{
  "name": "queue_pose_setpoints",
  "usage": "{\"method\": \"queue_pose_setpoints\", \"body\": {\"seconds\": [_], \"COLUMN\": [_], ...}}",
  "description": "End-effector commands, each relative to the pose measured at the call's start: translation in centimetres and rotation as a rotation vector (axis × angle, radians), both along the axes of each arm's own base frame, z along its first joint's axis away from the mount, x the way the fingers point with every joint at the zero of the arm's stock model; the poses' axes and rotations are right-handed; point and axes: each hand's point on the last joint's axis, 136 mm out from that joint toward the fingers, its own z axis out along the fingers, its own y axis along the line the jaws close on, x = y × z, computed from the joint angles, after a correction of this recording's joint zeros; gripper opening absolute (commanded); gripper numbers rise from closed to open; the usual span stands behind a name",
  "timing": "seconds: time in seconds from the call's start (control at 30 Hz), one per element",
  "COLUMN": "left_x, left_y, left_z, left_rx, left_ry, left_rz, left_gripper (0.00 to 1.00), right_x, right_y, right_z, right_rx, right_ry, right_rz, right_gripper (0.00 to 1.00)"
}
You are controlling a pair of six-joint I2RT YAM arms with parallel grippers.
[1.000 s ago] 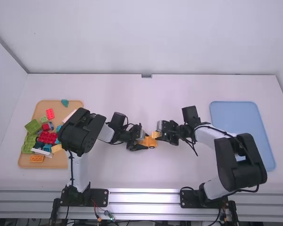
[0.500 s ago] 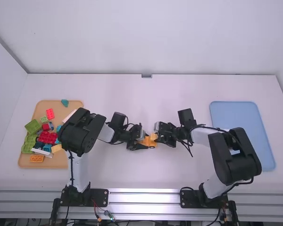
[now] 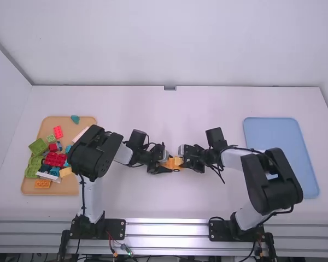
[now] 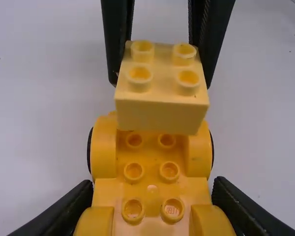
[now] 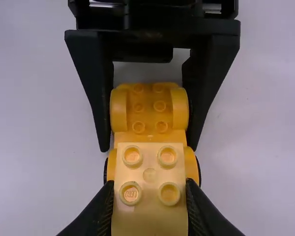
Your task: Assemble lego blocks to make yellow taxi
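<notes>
evidently, a block lined up for the taxi.
the right gripper [image 5: 150, 191] pinches the yellow block [image 5: 149, 166], stud side up, over the yellow car base [image 4: 104, 152]; the left gripper [image 4: 152, 191] grips that base, likely bracing it for pressing, its rounded fenders flanking bare studs, mid-way across the white table [image 3: 202, 191].

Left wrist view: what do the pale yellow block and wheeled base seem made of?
Pale yellow block: hard moulded plastic by its look, satin finish, with crisp edges and round moulded studs.
Wheeled base: probably similar plastic, smooth, with soft highlights on its rounded sides.
</notes>
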Motion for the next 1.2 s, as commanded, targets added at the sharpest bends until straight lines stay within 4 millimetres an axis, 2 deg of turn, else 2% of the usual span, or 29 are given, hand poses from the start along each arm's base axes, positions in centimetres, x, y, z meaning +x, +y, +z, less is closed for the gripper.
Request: {"method": "queue_pose_setpoints", "body": {"seconds": [0.0, 0.17, 0.3, 1.0, 1.1, 1.17], "left_x": [-0.5, -0.5, -0.6, -0.8, -0.8, -0.8], "left_y": [0.2, 0.2, 0.2, 0.3, 0.3, 0.3], "left_z": [-1.2, -1.2, -1.2, -1.4, -1.4, -1.4], "left_rx": [0.044, 0.044, 0.046, 0.048, 0.048, 0.048], "left_ry": [0.042, 0.042, 0.046, 0.036, 0.036, 0.035], "left_rz": [0.019, 0.018, 0.019, 0.023, 0.023, 0.022], "left_gripper": [0.52, 0.52, 0.51, 0.51, 0.52, 0.52], "right_x": [-0.9, -0.8, 0.1, 0.2, 0.3, 0.4], "right_y": [0.6, 1.1, 0.9, 0.7, 0.7, 0.8], "right_z": [-0.4, -0.5, -1.4, -1.4, -1.3, -1.3], "right_rx": [0.003, -0.001, -0.014, 0.008, 0.010, 0.012], "right_ry": [0.008, -0.007, 0.016, 0.012, 0.012, 0.011], "right_rz": [0.037, 0.040, -0.011, -0.003, -0.006, -0.007], "right_gripper": [0.00, 0.00, 0.00, 0.00, 0.04, 0.10]}}
